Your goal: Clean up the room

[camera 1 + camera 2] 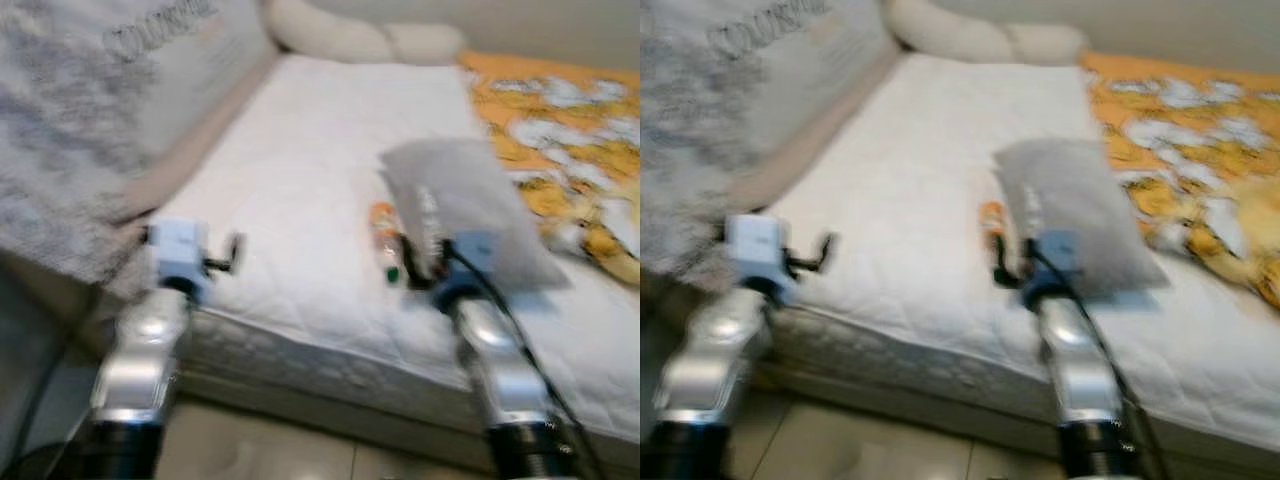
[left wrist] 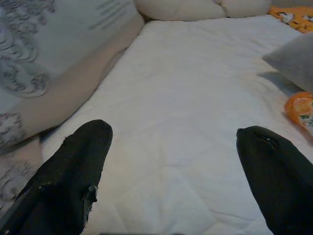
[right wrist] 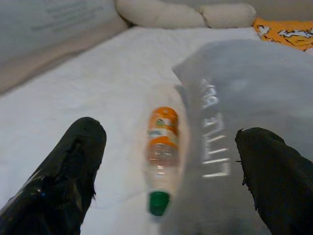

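An orange-labelled plastic bottle (image 3: 161, 156) with a green cap lies on the white mattress (image 1: 300, 170), right beside a grey pillow (image 1: 460, 210) with white lettering. My right gripper (image 3: 168, 166) is open just short of the bottle, its fingers (image 3: 73, 171) spread either side of it and not touching. In the left eye view the bottle (image 1: 385, 240) sits just left of the right wrist. My left gripper (image 2: 173, 166) is open over the mattress's near left part, holding nothing.
A large grey patterned cushion (image 1: 90, 110) leans along the bed's left side. Cream pillows (image 1: 360, 40) lie at the head. An orange and white blanket (image 1: 570, 130) covers the right side. The mattress edge (image 1: 330, 370) is close to me, with tiled floor below.
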### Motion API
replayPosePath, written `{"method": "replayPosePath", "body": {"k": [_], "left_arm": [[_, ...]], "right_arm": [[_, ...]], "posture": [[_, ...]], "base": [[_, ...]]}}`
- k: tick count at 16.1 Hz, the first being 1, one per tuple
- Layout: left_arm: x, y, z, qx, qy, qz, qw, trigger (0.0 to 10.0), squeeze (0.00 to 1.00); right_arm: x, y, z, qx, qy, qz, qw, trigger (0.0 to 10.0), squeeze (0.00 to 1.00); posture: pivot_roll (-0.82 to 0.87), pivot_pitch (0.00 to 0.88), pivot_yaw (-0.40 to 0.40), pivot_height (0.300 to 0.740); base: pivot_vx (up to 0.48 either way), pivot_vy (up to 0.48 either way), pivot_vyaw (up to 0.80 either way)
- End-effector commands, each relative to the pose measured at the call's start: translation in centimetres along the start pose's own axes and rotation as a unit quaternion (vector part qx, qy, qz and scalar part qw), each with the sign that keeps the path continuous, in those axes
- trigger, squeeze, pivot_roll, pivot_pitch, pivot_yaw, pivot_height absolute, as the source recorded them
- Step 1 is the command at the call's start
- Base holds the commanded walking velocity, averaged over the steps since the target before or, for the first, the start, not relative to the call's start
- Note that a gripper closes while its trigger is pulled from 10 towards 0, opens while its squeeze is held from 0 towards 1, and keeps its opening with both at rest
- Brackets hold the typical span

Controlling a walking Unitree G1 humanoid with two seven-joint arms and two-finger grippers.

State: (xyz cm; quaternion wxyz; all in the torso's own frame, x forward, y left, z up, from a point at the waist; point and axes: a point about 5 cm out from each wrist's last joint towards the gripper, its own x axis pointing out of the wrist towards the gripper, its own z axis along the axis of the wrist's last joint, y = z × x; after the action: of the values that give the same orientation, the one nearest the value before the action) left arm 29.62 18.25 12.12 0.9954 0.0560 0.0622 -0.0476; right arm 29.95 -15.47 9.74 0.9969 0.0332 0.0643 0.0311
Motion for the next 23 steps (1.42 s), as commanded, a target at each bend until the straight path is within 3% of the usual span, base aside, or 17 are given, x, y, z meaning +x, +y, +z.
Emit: {"method": "replayPosePath", "body": {"k": [1,23], "left_arm": [[-0.19,0.95,-0.02,0.009,0.003,0.012,1.000,10.0,0.00],[-0.16,0.82,-0.14,-0.003,0.004,-0.001,1.000,10.0,0.00]], "right_arm": [[0.18,1.09,0.58,0.002,-0.014,0.012,1.000,10.0,0.00],[0.40,0.89,-0.14,0.005,-0.002,-0.015,1.000,10.0,0.00]], "posture": [[-0.03,0.000,-0.003,0.740],[-0.03,0.000,0.002,0.740]], "base": [[0.292,0.000,0.79],[0.296,0.000,0.00]]}}
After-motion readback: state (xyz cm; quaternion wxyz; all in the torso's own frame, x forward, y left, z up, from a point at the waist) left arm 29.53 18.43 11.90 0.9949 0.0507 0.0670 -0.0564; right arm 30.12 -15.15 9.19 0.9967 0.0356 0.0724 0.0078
